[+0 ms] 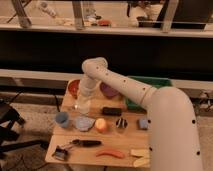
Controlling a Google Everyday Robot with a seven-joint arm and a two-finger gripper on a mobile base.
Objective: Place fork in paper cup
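Hand (82, 99) over small white paper cup (83, 108)

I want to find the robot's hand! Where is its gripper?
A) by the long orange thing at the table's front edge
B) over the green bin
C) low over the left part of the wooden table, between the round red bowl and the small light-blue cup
C: the gripper hovers low over the left part of the wooden table, between the round red bowl and the small light-blue cup.
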